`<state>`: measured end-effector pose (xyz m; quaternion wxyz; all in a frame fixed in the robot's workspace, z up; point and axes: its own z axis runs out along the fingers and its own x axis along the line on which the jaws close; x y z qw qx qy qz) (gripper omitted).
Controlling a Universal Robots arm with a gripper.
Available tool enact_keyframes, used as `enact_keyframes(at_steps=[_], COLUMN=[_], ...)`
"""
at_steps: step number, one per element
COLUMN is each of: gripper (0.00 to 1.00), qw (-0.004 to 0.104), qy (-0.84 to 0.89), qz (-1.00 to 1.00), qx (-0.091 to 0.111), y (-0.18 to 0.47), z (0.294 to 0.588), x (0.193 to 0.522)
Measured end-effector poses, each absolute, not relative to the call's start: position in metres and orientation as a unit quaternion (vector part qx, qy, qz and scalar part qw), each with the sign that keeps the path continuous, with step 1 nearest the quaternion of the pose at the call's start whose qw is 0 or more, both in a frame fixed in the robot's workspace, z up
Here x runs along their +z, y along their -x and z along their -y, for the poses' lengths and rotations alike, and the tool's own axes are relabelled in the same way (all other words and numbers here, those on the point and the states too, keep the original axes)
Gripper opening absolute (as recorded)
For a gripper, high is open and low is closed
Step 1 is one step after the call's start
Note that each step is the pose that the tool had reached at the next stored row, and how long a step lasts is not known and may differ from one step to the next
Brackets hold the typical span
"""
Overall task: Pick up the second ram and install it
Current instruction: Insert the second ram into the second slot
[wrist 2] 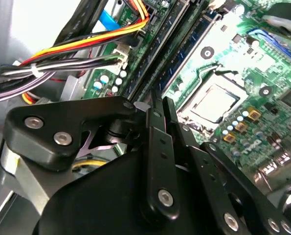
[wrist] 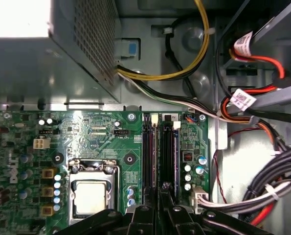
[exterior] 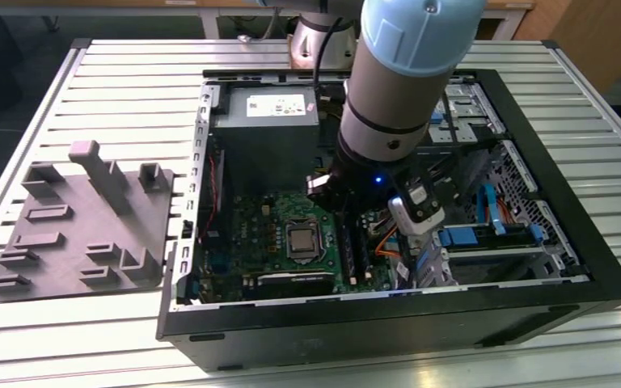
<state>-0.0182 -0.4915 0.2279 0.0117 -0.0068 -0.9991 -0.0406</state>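
The slatted counter (exterior: pixel 106 73) is carrying an open computer case (exterior: pixel 397 327) lying on its side, with a grey moulded tray (exterior: pixel 84 234) sitting close beside it on the exterior view's left. The robot arm (exterior: pixel 397 73) is reaching down into the case from the far side, past the grey power supply (exterior: pixel 268 129), and is hanging over the green motherboard (exterior: pixel 268 234).

In both wrist views the claw (wrist 2: pixel 160 105) (wrist: pixel 166 188) is sitting right over the black memory slots, just beside the processor socket (wrist: pixel 91 196). Its two slim fingers are standing nearly together, leaving only a thin gap. The second ram (wrist 2: pixel 187 58) (wrist: pixel 168 156) is lying edge-up along the slot on the side nearer the socket, running straight into that gap. To my eye the claw is pinching the stick's top edge at its end, though the contact itself is hiding behind the fingers.

I am judging the stick to be very light and stiff, but thin and brittle, with chips on its flat faces and contacts along its lower edge. It is wanting a hold on the bare upper edge, squarely, so it is staying upright in the slot. Any tilt while pressing is risking a bent board or a half-seated end.
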Motion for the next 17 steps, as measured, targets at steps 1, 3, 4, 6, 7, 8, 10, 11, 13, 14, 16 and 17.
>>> enact_keyframes(at_steps=[1, 3, 4, 6, 7, 8, 10, 11, 13, 14, 16, 17], gripper=[0.19, 0.19, 0.19, 0.19, 0.19, 0.19, 0.19, 0.19, 0.19, 0.19, 0.19, 0.19], qw=[0.012, 0.012, 0.012, 0.012, 0.012, 0.012, 0.012, 0.012, 0.012, 0.012, 0.012, 0.012], qy=[0.007, 0.007, 0.007, 0.007, 0.007, 0.007, 0.007, 0.007, 0.007, 0.007, 0.007, 0.007], qz=[0.999, 0.999, 0.999, 0.999, 0.999, 0.999, 0.999, 0.999, 0.999, 0.999, 0.999, 0.999], qx=[-0.041, -0.041, -0.041, -0.040, -0.041, -0.041, -0.041, -0.041, -0.041, -0.040, -0.040, -0.040], y=[0.018, 0.018, 0.018, 0.018, 0.018, 0.018, 0.018, 0.018, 0.018, 0.018, 0.018, 0.018], z=[0.492, 0.492, 0.492, 0.492, 0.492, 0.492, 0.491, 0.492, 0.492, 0.492, 0.492, 0.492], x=[0.231, 0.235, 0.237, 0.241, 0.242, 0.243, 0.242, 0.243, 0.243, 0.243, 0.243, 0.243])
